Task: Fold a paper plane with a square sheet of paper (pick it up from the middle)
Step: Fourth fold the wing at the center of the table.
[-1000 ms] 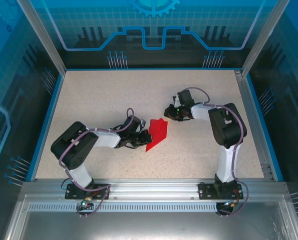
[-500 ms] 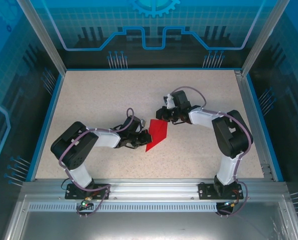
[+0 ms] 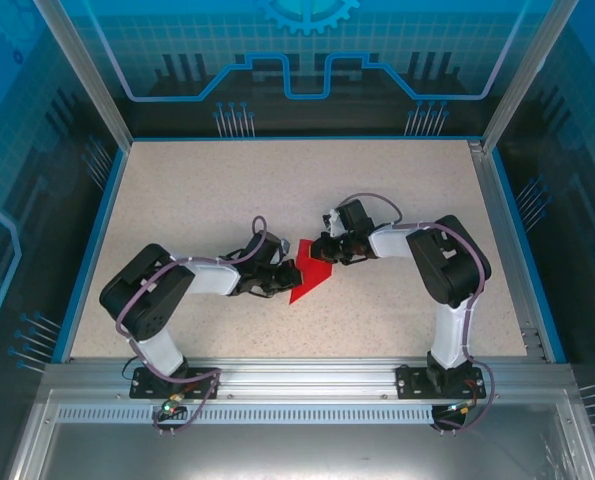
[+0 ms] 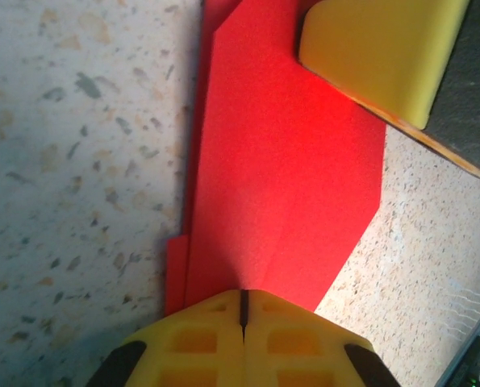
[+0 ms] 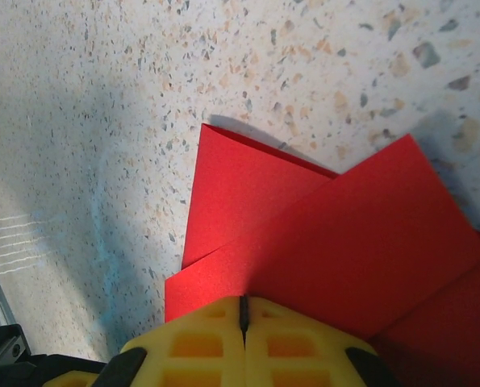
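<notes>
The red paper (image 3: 312, 272) lies flat near the middle of the speckled table (image 3: 197, 200). It is folded into a long shape with a point. Seen from above, it runs from 1 o'clock down to 7 o'clock, and the sharp tip is at the 7 o'clock end. The left gripper (image 4: 242, 298) comes in low from the 9 o'clock side of the paper. Its two yellow tips are pressed tight together, with just a thin dark line between them. The tips sit right on the edge of the paper, and the red sheet spreads out from them toward 12 o'clock. I cannot tell if any paper is pinched in that thin line. In the left wrist view a thin strip of a lower layer peeks out along the 9 o'clock side of the paper. A soft crease runs up the middle from the tips. The right gripper (image 5: 243, 305) reaches the paper at its 12 o'clock end, and its tips are squeezed together too. They rest on the red folds. In front of them one flap points to 11 o'clock, and a wider flap lies over it toward 2 o'clock. One yellow finger (image 4: 385, 48) of the right gripper shows in the left wrist view at 1 o'clock, touching the far end of the paper. The two grippers are near each other, with the paper between them
</notes>
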`<state>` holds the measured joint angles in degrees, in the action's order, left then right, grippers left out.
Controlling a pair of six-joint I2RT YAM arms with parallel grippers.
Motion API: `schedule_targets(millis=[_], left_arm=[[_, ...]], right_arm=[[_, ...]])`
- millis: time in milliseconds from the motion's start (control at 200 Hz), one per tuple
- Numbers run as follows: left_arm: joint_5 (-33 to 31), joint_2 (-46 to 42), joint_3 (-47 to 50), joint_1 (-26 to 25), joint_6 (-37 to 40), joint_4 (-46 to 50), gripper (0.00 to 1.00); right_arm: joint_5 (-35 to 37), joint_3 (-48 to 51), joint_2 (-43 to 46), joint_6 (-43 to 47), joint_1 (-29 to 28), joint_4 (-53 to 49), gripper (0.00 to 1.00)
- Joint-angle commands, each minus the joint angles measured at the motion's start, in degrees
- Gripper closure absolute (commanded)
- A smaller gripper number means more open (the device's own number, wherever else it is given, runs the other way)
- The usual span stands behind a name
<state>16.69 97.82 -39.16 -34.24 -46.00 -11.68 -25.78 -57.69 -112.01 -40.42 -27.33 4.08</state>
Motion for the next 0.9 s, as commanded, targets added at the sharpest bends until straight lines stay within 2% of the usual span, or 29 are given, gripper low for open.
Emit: schedule_targets(millis=[0,175,300,455,715,895], left_arm=[[-2.53,-1.89,1.46,0.24,2.47,14.40,0.97],[-2.60,-7.68,-3.74,0.38,2.46,18.98,0.91],[-0.55,-8.10,-7.47,0.36,0.45,17.07,0.87],[1.23,-4.27,-10.51,0.40,-3.28,11.98,0.83],[4.38,4.48,-11.47,0.36,-7.92,5.50,0.82],[2.89,7.34,-9.00,0.39,-9.81,3.89,0.81]], right_arm=[[3.73,1.87,-2.38,1.40,0.39,-2.50,0.96],[3.37,2.64,-2.25,0.92,0.45,-1.86,0.96],[3.45,2.74,-2.27,0.53,0.44,-1.79,0.96],[3.46,2.68,-2.93,0.26,0.44,-1.79,0.96],[3.46,3.63,-3.46,-0.52,0.42,-0.78,0.96],[3.46,4.21,-3.89,-0.96,0.26,-0.22,0.96]])
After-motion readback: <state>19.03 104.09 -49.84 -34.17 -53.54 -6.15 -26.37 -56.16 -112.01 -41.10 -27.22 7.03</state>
